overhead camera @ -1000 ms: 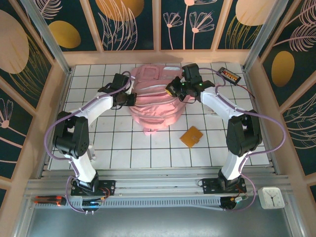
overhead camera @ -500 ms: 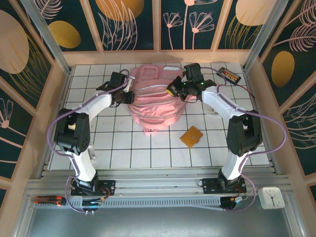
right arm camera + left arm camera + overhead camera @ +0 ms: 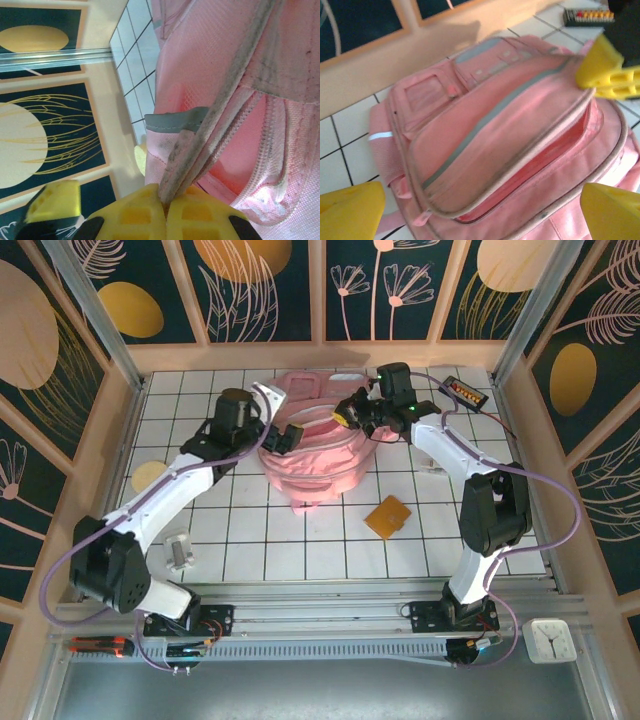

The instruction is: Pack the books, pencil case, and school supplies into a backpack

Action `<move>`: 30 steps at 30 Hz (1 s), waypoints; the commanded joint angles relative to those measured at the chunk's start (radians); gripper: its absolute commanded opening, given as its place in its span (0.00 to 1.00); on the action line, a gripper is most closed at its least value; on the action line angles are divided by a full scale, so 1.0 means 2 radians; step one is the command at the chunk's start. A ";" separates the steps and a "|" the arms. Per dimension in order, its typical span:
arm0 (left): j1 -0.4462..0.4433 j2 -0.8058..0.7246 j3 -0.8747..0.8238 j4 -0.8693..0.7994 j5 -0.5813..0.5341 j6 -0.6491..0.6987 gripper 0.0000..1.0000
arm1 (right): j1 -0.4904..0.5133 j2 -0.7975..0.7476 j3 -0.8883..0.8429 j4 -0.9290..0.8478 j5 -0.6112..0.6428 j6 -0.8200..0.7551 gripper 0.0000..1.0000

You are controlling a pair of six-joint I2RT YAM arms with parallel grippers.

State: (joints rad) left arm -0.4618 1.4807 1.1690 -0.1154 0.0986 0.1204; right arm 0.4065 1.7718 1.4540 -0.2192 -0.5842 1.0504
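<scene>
— What do you see from above?
— The whole tiled table (image 3: 300, 552). From the left there is a round yellow disc (image 3: 150, 475), then the left gripper (image 3: 282, 435). The pink backpack (image 3: 312, 455) is in the upper middle, with the right gripper (image 3: 345, 415) on it. The orange pad (image 3: 387, 516) is lower right of the bag. A black gadget (image 3: 466, 392) is at the upper right.
— And up close?
— The left wrist camera looks into the bag (image 3: 485, 125). Its zip (image 3: 530, 165) is open and the mouth gapes. The left gripper's yellow fingers (image 3: 350, 209) sit far apart in the bottom corners and hold nothing. The right wrist camera shows the other gripper (image 3: 165, 216) squeezed tight, pinching the grey edge of the bag's flap (image 3: 200, 145).
— Which way does the bag lie?
— Its long side runs from the top of the picture down.
— Count them!
— One backpack, one pad, one disc, one gadget, two grippers.
</scene>
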 commanded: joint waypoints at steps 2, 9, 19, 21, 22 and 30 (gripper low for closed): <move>-0.005 0.037 0.024 0.002 -0.016 0.055 0.99 | 0.007 -0.029 0.032 0.068 -0.061 0.002 0.00; -0.015 0.089 0.078 -0.014 -0.024 0.082 0.95 | 0.009 -0.045 0.028 0.067 -0.074 0.003 0.00; -0.018 0.158 0.137 -0.048 -0.045 0.076 0.67 | 0.004 -0.041 0.031 0.070 -0.104 0.003 0.00; -0.018 0.161 0.137 -0.052 -0.049 0.072 0.41 | 0.001 -0.038 0.032 0.073 -0.108 0.003 0.00; -0.018 0.162 0.140 -0.057 -0.050 0.067 0.25 | -0.001 -0.035 0.032 0.073 -0.109 0.003 0.00; -0.018 0.151 0.169 -0.125 -0.043 0.026 0.00 | -0.031 0.011 0.058 0.036 -0.104 -0.047 0.00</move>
State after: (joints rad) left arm -0.5247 1.7981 1.4651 -0.2955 0.0517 0.2459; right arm 0.3790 1.7897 1.4906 -0.1898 -0.7136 1.0401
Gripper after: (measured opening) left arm 0.068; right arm 0.051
